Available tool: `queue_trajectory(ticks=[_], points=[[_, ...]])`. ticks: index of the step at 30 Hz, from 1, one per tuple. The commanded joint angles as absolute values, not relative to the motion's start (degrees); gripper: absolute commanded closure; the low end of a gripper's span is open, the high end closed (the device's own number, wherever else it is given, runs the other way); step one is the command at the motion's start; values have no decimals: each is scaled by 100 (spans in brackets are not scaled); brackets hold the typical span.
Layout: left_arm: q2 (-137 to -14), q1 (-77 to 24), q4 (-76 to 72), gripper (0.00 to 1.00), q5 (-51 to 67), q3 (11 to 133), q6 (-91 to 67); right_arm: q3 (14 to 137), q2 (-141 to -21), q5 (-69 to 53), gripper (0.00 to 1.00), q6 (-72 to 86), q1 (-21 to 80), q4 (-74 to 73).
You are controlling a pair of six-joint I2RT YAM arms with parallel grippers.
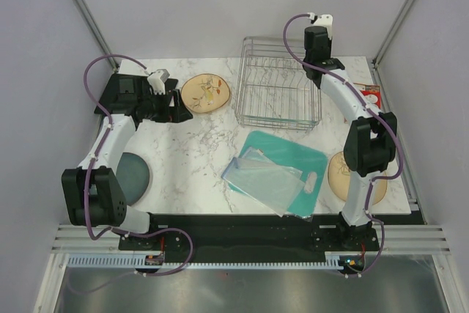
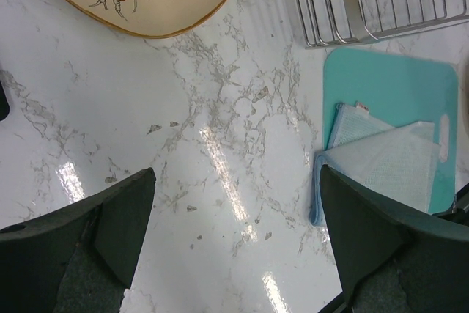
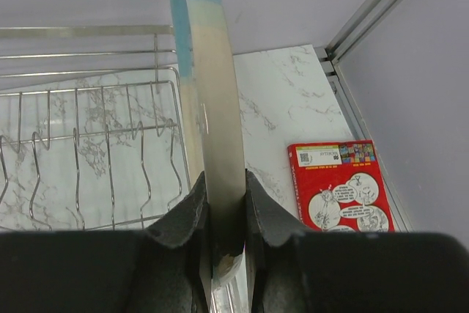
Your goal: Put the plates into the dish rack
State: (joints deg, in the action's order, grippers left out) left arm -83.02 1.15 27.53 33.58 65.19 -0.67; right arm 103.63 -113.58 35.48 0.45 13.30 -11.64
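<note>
Cream-and-light-blue round plate [image 3: 209, 108] stands on edge, clamped in the right gripper [image 3: 223, 199] over the silver wire dish rack [image 3: 88, 31]. It likely needs lowering straight between prongs; the left gripper [image 2: 234, 210] gapes empty

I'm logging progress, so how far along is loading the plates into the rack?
Done: nothing; the rack holds no plates. In hand: the right jaws grip the cream-and-blue plate on edge at the rack's right end. Remaining: two tan plates and the grey plate lie on the table; the left jaws are open and empty.
</note>
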Motion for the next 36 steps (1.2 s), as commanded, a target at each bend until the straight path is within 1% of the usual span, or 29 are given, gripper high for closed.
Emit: queue_trajectory(ticks=[1, 10, 15, 18, 19, 21, 22, 24, 25, 27, 28, 29, 30, 32, 33, 35, 36], points=[[-8323, 123, 2514, 0, 3560, 6671, -246, 10354, -10863, 3990, 100, -158, 1283, -606], [-8341, 123, 2479, 0, 3551, 6566, -281, 9993, -11091, 3762, 100, -62, 1275, -642], [-8306, 114, 2496, 0, 3489, 6539, -229, 10195, -11460, 3727, 100, 219, 1257, -712], [-8332, 123, 2522, 0, 3515, 6530, -211, 10406, -11628, 3481, 90, 429, 1169, -843], [-8341, 123, 2531, 0, 3542, 6530, -211, 10467, -11671, 3333, 85, 518, 1091, -913], [-8376, 123, 2523, 0, 3621, 6548, -228, 10695, -11803, 2877, 80, 720, 1002, -1151], [-8376, 114, 2531, 0, 3673, 6548, -229, 10801, -11856, 2761, 76, 869, 924, -1204], [-8402, 114, 2531, 0, 3683, 6557, -211, 10854, -11944, 2568, 73, 923, 896, -1292], [-8420, 114, 2523, 0, 3665, 6557, -202, 10854, -11944, 2506, 68, 932, 888, -1292], [-8490, 114, 2505, 0, 3578, 6557, -211, 10837, -11892, 2400, 63, 967, 888, -1292], [-8542, 106, 2496, 0, 3421, 6583, -263, 10802, -11805, 2321, 55, 1002, 896, -1292], [-8604, 123, 2418, 0, 3288, 6600, -351, 10776, -11734, 2286, 49, 1019, 888, -1301], [-8813, 114, 2339, 0, 3157, 6688, -647, 10758, -11664, 2276, 40, 1046, 888, -1292], [-9139, 105, 2250, 1, 2718, 6933, -869, 10662, -11383, 2294, 36, 1116, 914, -1309], [-9497, 97, 2250, 2, 2585, 7283, -1035, 10609, -11269, 2311, 32, 1142, 940, -1327], [-9956, 97, 2241, 5, 2426, 7697, -1116, 10468, -10926, 2259, 31, 1134, 1002, -1406], [-10393, 97, 2241, 7, 2417, 8108, -1134, 10416, -10803, 2267, 29, 1116, 1080, -1432]])
